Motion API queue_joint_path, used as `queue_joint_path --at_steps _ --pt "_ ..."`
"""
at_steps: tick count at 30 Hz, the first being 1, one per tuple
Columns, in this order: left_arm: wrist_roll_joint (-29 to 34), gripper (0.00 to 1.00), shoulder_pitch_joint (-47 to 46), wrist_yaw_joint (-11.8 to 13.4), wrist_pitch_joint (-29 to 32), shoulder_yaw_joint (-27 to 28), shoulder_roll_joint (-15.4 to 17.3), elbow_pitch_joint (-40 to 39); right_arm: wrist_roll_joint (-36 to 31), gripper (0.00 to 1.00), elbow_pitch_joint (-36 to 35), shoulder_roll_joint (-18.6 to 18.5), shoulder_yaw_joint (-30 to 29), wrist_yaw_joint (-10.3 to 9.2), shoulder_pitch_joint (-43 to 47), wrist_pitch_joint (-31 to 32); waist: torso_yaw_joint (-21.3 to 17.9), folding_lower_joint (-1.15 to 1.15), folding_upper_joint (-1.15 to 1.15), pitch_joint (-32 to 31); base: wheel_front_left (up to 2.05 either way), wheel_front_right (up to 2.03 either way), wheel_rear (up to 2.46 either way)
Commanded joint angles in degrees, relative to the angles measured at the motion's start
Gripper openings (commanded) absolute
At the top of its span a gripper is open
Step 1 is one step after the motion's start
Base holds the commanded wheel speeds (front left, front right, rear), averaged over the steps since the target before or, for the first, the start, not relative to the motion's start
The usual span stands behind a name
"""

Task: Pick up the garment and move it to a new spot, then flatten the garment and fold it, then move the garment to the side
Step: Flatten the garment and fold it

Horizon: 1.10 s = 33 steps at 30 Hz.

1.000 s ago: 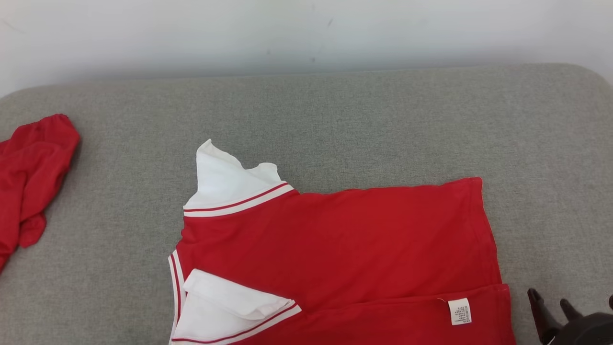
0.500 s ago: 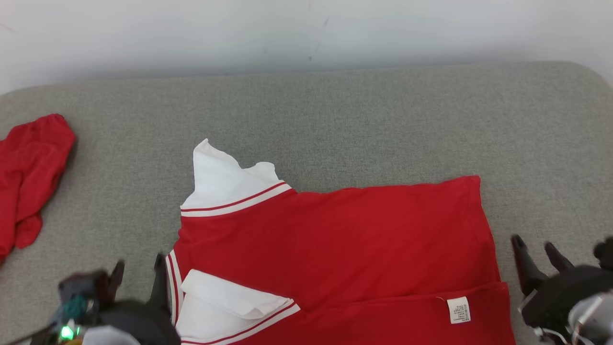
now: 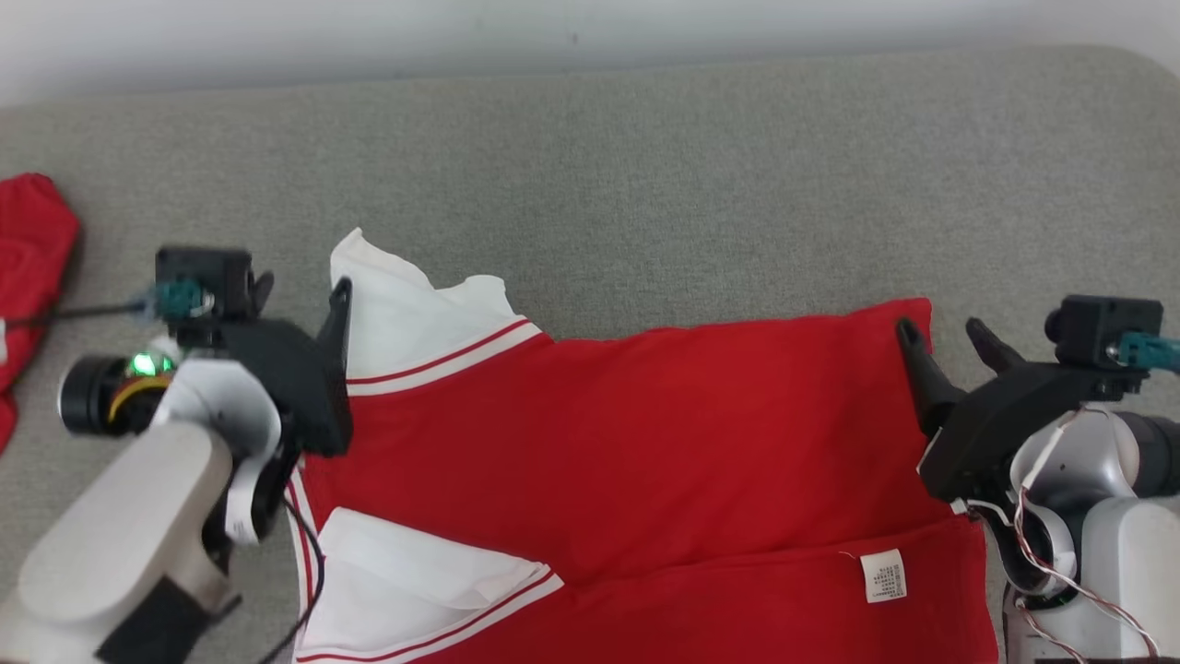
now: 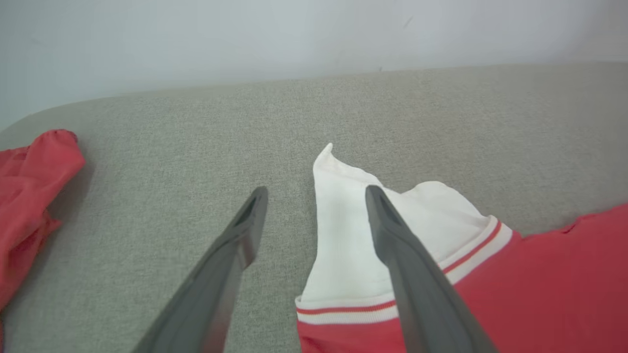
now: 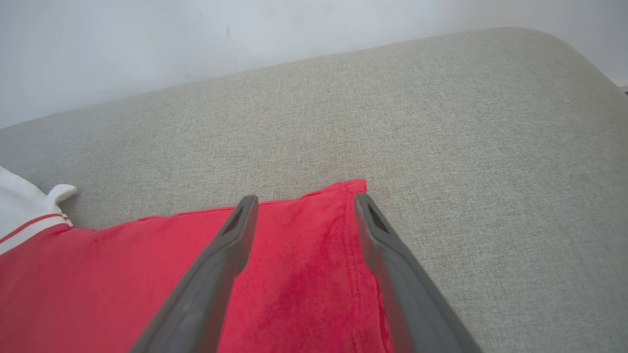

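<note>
The red garment [image 3: 645, 443] lies spread on the near middle of the grey cushion [image 3: 691, 166]; the left hand [image 3: 302, 286] gapes wide over its far white sleeve [image 3: 406, 314], the right hand [image 3: 940, 328] equally wide at the far right corner; I'd pinch both together, lifting evenly.

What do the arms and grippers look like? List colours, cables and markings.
The left gripper and right gripper each have two long, dark, tapering fingers on a black housing, plus a black camera block with a teal plug. Forearms are pale shells. The left wrist shows a green light and orange ring, with a black cable below; red-and-white wires loop by the right wrist.
</note>
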Motion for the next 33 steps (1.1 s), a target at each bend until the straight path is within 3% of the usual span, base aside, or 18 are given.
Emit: queue_joint_path --at_steps 1,10,19,33 --pt "1.2 1.0 -3.5 -1.1 1.6 -0.8 -0.4 2.1 -0.7 1.0 0.2 0.1 0.7 -0.1 -1.3 0.3 -1.1 -0.01 -0.01 2.2 0.0 0.0 0.0" --pt "5.0 1.0 -15.2 -6.3 11.3 -5.9 0.6 11.1 -0.4 1.0 1.4 0.1 3.5 -0.1 -4.1 -0.4 -3.1 -0.01 -0.01 6.3 0.0 0.0 0.0" --pt "5.9 1.0 -19.2 -9.3 16.6 -8.9 0.5 16.2 -0.4 1.0 1.4 0.0 4.1 -0.1 -5.0 -1.0 -3.5 -0.01 -0.01 8.9 0.0 0.0 0.0" --pt "6.2 1.0 -22.7 -10.7 15.4 -9.2 -0.7 18.1 0.6 1.0 2.0 0.1 5.0 -0.1 -5.6 -1.6 -3.8 -0.01 -0.01 10.3 0.0 0.0 0.0"
